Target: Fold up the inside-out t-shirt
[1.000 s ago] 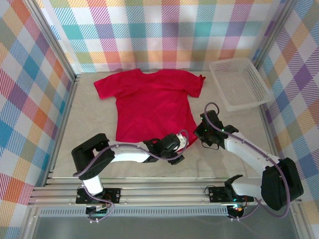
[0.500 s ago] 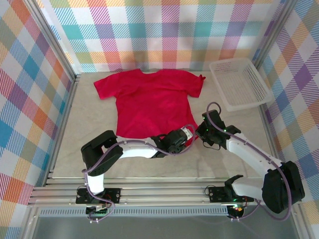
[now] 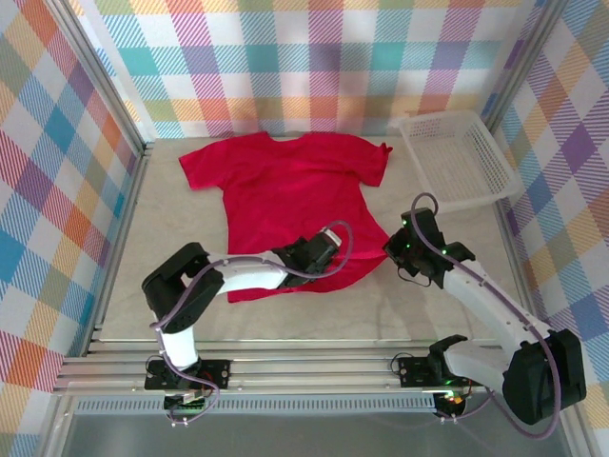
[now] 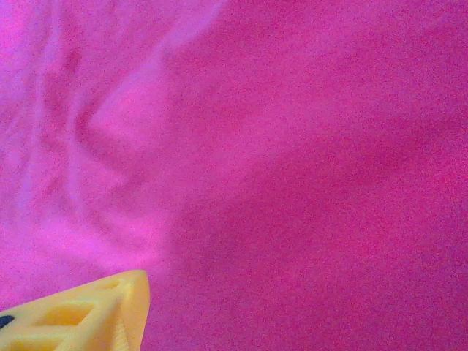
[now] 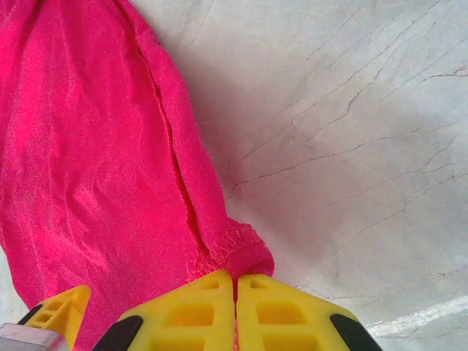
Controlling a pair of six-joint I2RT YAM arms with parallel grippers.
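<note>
R pincer (image 5: 235,284) clamped on t-shirt (image 3: 285,190) hem corner; L pincer (image 3: 325,240) over it, partly open.

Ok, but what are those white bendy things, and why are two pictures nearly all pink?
Those are a robot's left arm and right arm, bolted at the near edge. The wide picture comes from a camera above and behind them: a red t-shirt lies spread on the table, a white mesh basket beside it. The pink pictures come from small cameras on the wrists, very close to the cloth. The yellow bits are fingers. The right hand is shut, pinching the shirt's hem corner. The left hand is over the shirt's lower part; it is partly open.
</note>
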